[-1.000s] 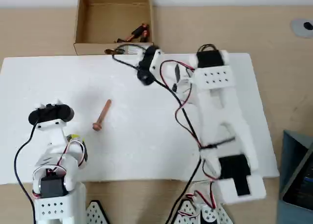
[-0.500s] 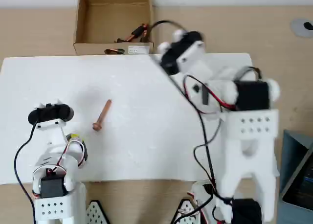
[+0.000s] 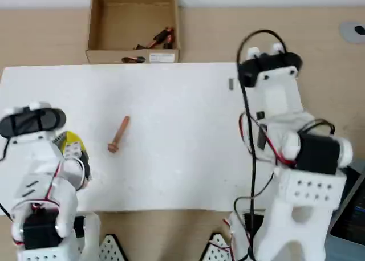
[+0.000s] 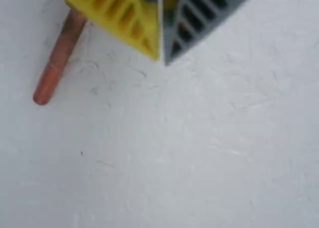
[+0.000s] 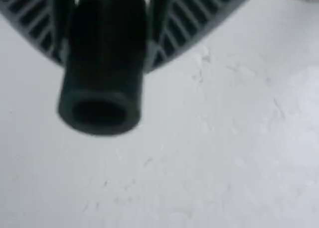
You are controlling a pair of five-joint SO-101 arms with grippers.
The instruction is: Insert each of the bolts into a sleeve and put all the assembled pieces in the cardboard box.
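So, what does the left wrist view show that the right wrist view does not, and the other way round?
Left wrist view: a copper bolt lying on the sheet, one end passing behind the left arm's jaws, which are yellow and grey and closed tip to tip on nothing.
Right wrist view: a black sleeve clamped in the right arm's jaws, its hollow end visible.
Both: the white sheet beneath the jaws.

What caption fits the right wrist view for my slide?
Right gripper clamped on a black sleeve, its open end visible, above the white board.
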